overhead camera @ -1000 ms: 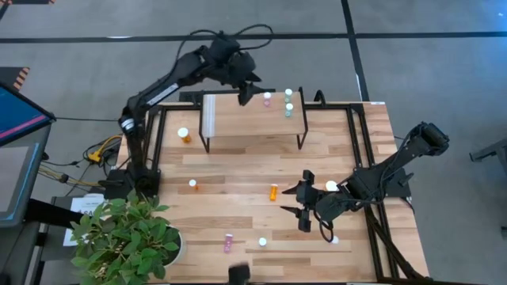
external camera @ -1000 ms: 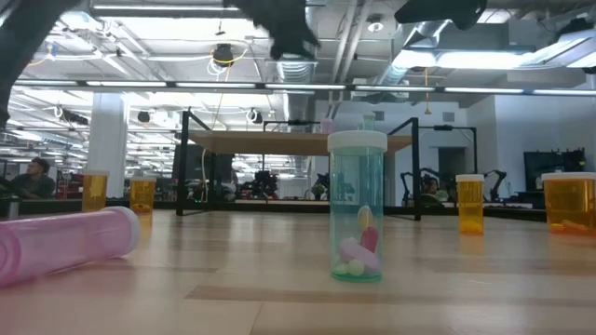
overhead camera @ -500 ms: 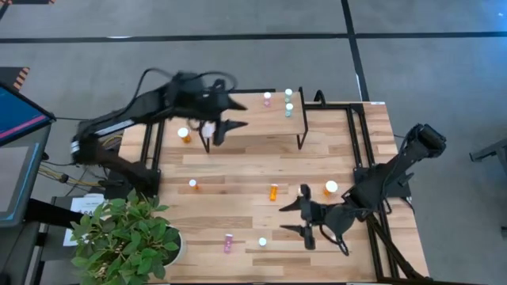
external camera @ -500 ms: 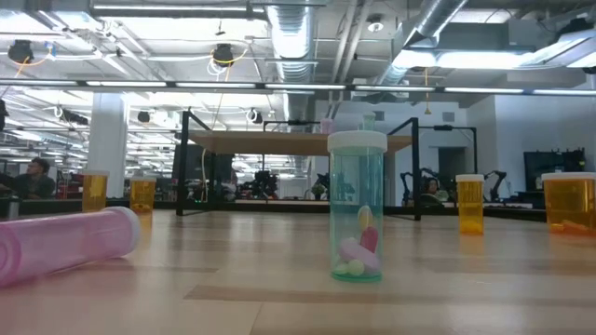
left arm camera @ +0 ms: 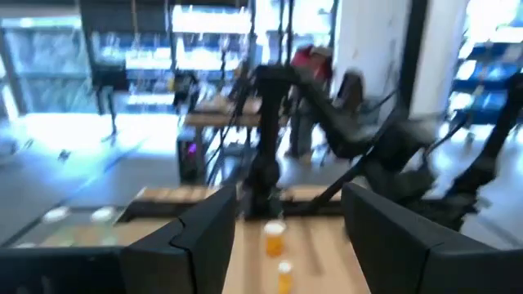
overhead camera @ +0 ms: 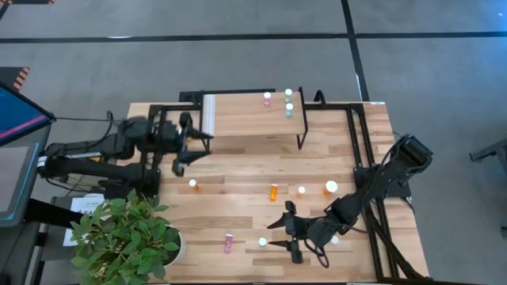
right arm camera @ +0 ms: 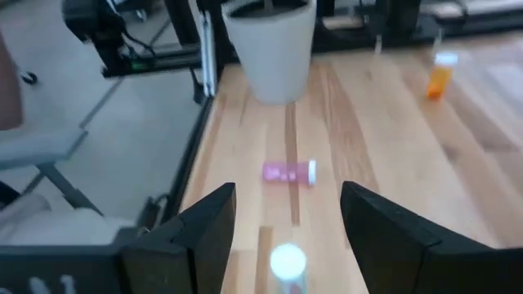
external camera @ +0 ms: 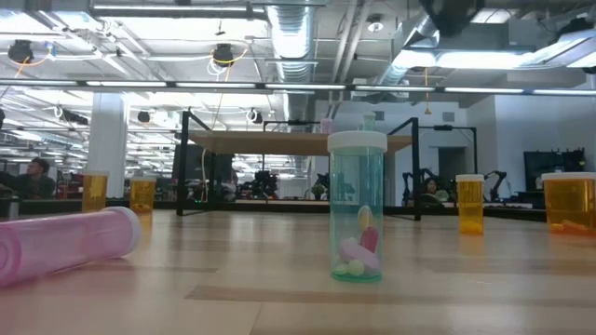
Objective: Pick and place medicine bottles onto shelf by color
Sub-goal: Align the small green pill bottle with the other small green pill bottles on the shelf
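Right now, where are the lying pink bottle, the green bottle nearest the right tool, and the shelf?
lying pink bottle [overhead camera: 228,241]: high view, middle of its body.
green bottle [overhead camera: 262,242]: high view, its white cap.
shelf [overhead camera: 245,115]: high view, bare wood top.

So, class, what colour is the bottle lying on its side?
Pink bottle, clearest in the right wrist view.

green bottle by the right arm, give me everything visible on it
The green bottle is a clear, pale green plastic cylinder with a pale cap, standing upright on the wooden table near its front edge. Pink, yellow and pale pills lie in its bottom. Nothing touches it. The pink bottle lies on its side beside it. The right end effector, fingers open, hovers close by and points at it.
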